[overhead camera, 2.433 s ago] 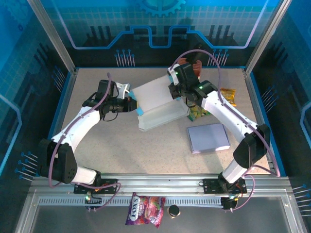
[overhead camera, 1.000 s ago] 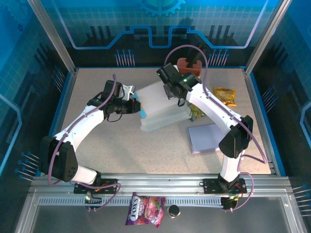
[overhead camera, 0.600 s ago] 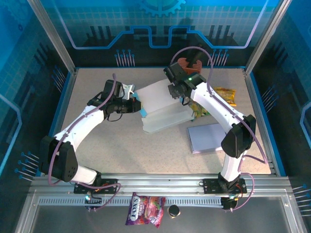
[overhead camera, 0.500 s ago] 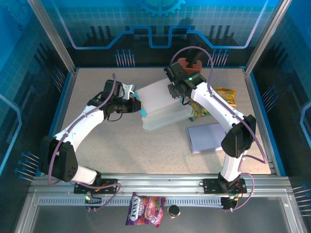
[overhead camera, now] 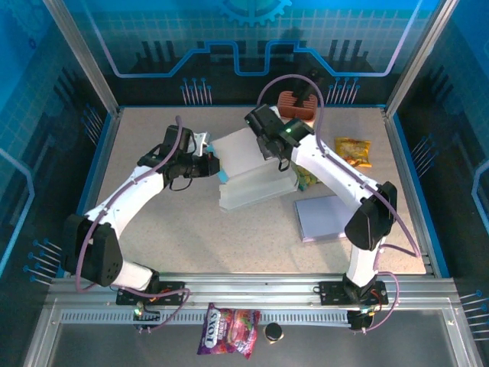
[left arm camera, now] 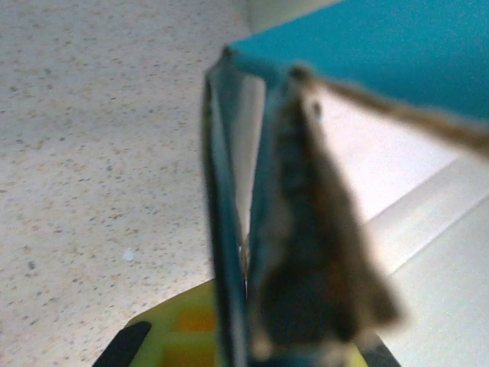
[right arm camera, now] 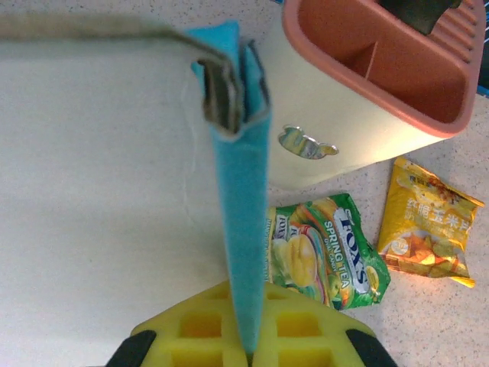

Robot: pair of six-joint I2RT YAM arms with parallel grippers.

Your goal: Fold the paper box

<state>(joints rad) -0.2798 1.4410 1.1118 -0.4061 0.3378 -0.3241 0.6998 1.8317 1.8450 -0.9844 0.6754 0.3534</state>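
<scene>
Top external view, paper box (overhead camera: 248, 174) held above worktop (overhead camera: 191, 229), its left edge pinched by left hand (overhead camera: 217, 165), blue far flap clamped in right hand (overhead camera: 271, 150)

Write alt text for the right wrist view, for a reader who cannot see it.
The right gripper, yellow jaws shut, pinches an edge of the white paper box spreading left. On the speckled table to the right: a cream tub with terracotta rim, a green sweet packet, a yellow snack packet.

White arms (overhead camera: 126, 195), black joints (overhead camera: 95, 256), purple cables (overhead camera: 79, 260)
</scene>
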